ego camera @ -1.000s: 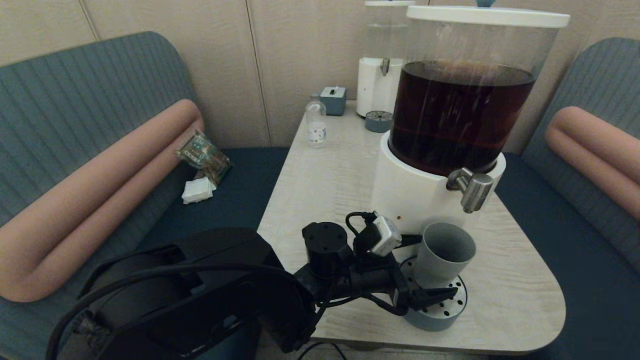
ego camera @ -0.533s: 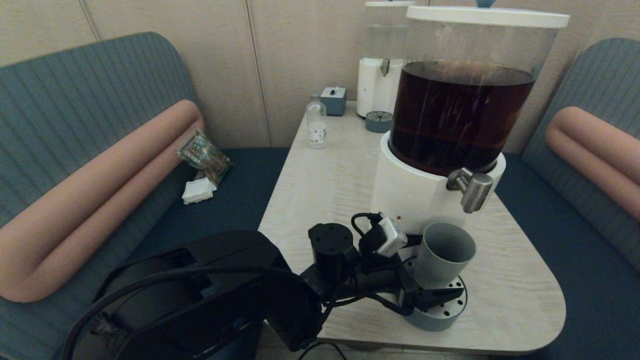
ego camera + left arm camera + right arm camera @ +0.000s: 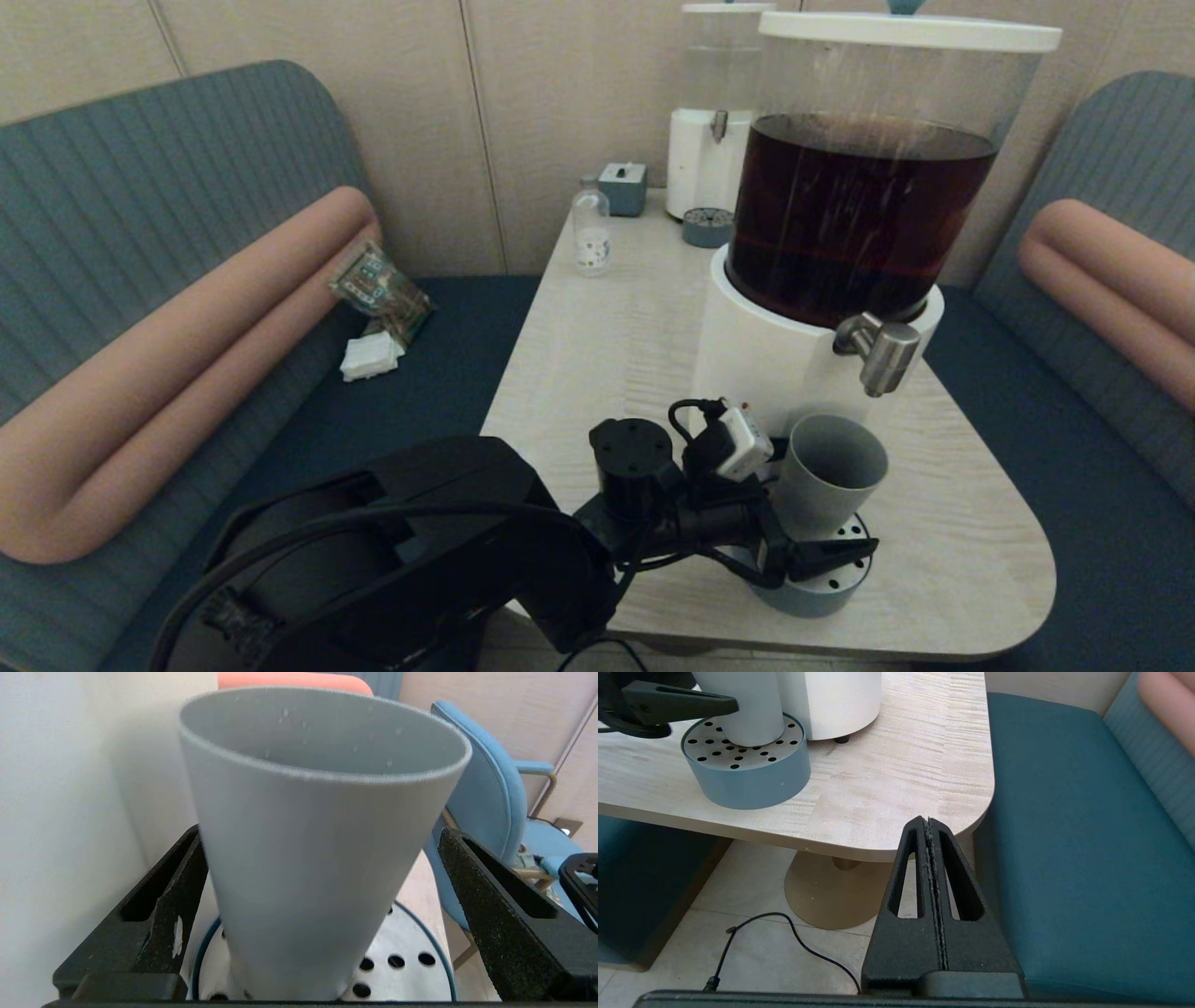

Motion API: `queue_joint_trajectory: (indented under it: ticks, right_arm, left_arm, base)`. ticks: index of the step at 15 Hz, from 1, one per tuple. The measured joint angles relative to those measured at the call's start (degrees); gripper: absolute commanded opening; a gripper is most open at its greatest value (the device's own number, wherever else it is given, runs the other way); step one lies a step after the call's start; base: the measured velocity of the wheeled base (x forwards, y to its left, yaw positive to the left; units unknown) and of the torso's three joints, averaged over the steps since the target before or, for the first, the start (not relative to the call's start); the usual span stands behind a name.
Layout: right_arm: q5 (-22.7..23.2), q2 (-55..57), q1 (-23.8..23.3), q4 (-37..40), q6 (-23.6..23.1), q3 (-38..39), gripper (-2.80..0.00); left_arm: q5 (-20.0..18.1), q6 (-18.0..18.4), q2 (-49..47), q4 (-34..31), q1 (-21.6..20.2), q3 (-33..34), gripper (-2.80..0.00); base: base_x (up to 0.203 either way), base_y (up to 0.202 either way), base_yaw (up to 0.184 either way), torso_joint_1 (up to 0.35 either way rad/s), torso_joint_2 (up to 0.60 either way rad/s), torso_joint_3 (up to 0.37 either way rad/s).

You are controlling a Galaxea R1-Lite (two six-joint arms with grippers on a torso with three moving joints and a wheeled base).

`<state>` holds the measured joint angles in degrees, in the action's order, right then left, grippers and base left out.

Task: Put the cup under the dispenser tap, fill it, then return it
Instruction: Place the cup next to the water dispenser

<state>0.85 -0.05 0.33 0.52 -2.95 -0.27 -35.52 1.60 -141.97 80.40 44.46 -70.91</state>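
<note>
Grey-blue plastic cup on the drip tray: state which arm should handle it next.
Left. Its end effector already straddles the small grey-blue tapered plastic cup, fingers open on either side. The right end effector hangs shut off the table edge, away from it.

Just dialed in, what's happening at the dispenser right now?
The left gripper sits open around the cup, one finger on each side, with a clear gap on at least one side in the wrist view. The cup stands on the drip tray, below the dispenser tap and looks empty; nothing is flowing. The right gripper is shut and parked off the table's near corner, holding nothing.
</note>
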Motion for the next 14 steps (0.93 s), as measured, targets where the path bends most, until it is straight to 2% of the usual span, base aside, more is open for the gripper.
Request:
queue_joint_trajectory:
  ticks: [4, 5, 14]
  right_arm:
    - [0.0, 0.0, 0.0, 0.0, 0.0, 0.0, -2.8]
    - [0.0, 0.0, 0.0, 0.0, 0.0, 0.0, -2.8]
    - [0.0, 0.0, 0.0, 0.0, 0.0, 0.0, -2.8]
  left_arm:
    - [0.9, 0.0, -0.9, 0.2, 0.5, -1.6, 0.0]
    - [1.2, 0.0, -1.0, 0.3, 0.5, -1.7, -2.8]
    - [3.5, -1.0, 0.1, 0.8, 0.9, -0.9, -2.8]
  base:
    - [0.0, 0.0, 0.0, 0.0, 0.0, 0.0]
    - [0.0, 0.0, 0.0, 0.0, 0.0, 0.0]
    - [0.0, 0.0, 0.0, 0.0, 0.0, 0.0]
